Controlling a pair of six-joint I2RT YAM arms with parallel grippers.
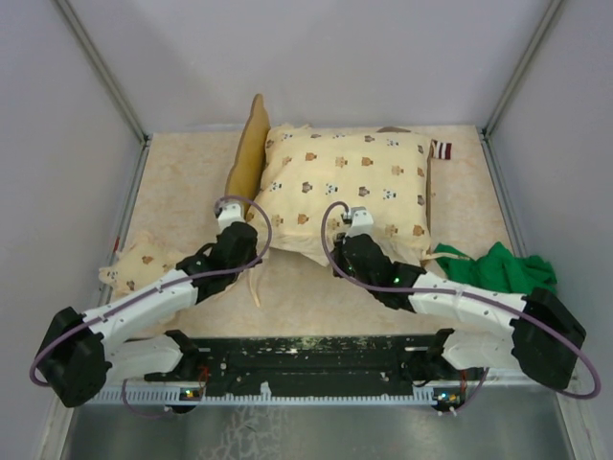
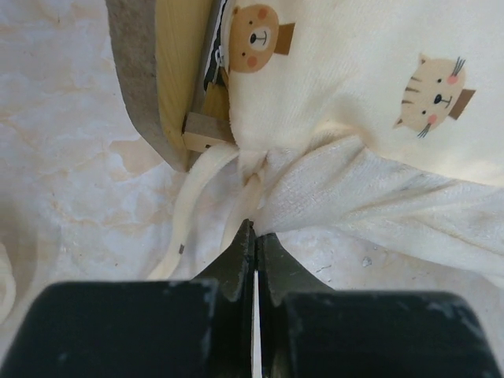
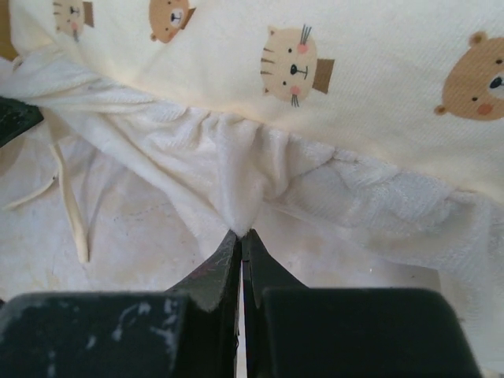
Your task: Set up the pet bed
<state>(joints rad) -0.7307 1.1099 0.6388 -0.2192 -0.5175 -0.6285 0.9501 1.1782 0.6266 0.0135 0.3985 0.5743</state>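
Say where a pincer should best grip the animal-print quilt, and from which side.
Near hem of the quilt, low from the robot's side. That edge hangs off the pet bed in thin bunched folds; the left pincer and right pincer are shut on it there.

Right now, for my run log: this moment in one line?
left pincer: shut on quilt edge | right pincer: shut on quilt edge | quilt draped over pet bed

The quilt point(image 1: 345, 187) hides most of the pet bed point(image 1: 251, 153).

pet bed point(image 2: 179, 71) matt wood; quilt point(image 3: 378, 71) soft cloth.
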